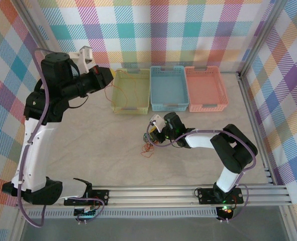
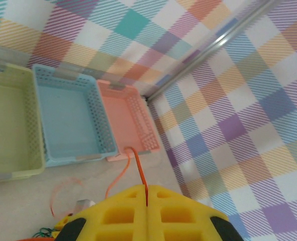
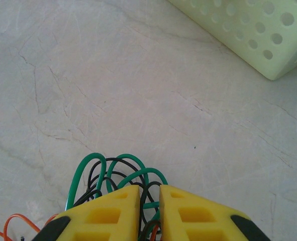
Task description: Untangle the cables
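Tangle of green, black and orange cables (image 1: 147, 149) lies mid-tabletop. The right gripper (image 3: 149, 193) is narrowly closed on its green and black loops. One orange cable (image 2: 139, 173) runs up to the left gripper (image 2: 146, 193), which is clamped shut on it up high. That cable loops over the yellow-green basket (image 1: 130, 111). Blue basket (image 1: 169, 107) and pink basket (image 1: 207, 107) sit beside it along the far edge, floors bare.
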Robot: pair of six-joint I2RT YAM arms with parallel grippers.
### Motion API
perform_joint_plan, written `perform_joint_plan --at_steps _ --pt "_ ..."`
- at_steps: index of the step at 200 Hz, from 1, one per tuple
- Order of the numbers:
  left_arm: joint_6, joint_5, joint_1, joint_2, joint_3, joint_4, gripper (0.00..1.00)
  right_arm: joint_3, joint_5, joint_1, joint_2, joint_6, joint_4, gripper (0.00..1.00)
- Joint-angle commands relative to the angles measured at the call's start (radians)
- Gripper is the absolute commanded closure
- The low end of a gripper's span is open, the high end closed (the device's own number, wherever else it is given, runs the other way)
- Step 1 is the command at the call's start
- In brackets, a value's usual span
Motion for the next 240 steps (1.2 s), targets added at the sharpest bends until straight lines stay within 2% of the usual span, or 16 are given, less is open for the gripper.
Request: perform_joint_plan --at_steps 1,27,70,91,107,143,172,199,205,217,224,234,240 --pt "0.006 -0.062 0.023 0.02 -0.036 0.075 1.0 0.023 -0.003 -0.005 0.013 0.002 -0.025 0.8" --pt "-0.008 -0.08 0.036 0.092 -0.02 0.12 1.0 0.023 -0.003 -0.006 0.013 0.002 -0.026 0.8" --pt "-0.017 -0.188 0.051 0.25 0.04 0.178 1.0 0.025 -0.007 -0.005 0.014 0.002 -0.027 0.8" --pt "-0.013 -0.262 0.051 0.296 -0.004 0.3 1.0 0.028 -0.006 -0.005 0.013 0.0 -0.029 0.8" --pt "-0.011 -0.296 0.054 0.371 0.027 0.333 1.0 0.029 -0.01 -0.005 0.014 -0.001 -0.031 0.79" --pt "-0.015 -0.264 0.055 0.613 0.2 0.281 1.0 0.032 -0.016 -0.005 0.015 -0.001 -0.034 0.8" --pt "-0.043 -0.284 0.055 0.739 0.168 0.367 1.0 0.038 -0.016 -0.004 0.017 -0.002 -0.04 0.79" --pt "-0.051 -0.286 0.055 0.924 0.281 0.3 1.0 0.038 -0.01 -0.004 0.015 -0.002 -0.042 0.79" --pt "-0.048 -0.275 0.055 0.959 0.302 0.29 0.93 0.039 -0.01 -0.004 0.015 -0.002 -0.041 0.79" --pt "-0.028 -0.245 0.053 0.998 0.321 0.283 0.68 0.037 -0.009 -0.004 0.014 -0.004 -0.043 0.79" --pt "-0.025 -0.252 0.052 1.001 0.325 0.267 0.56 0.036 -0.004 -0.004 0.014 -0.006 -0.042 0.79" --pt "-0.023 -0.266 0.051 0.98 0.311 0.251 0.44 0.033 -0.003 -0.004 0.011 -0.007 -0.037 0.79" --pt "-0.017 -0.268 0.051 0.95 0.284 0.255 0.4 0.033 -0.004 -0.004 0.012 -0.007 -0.037 0.79"
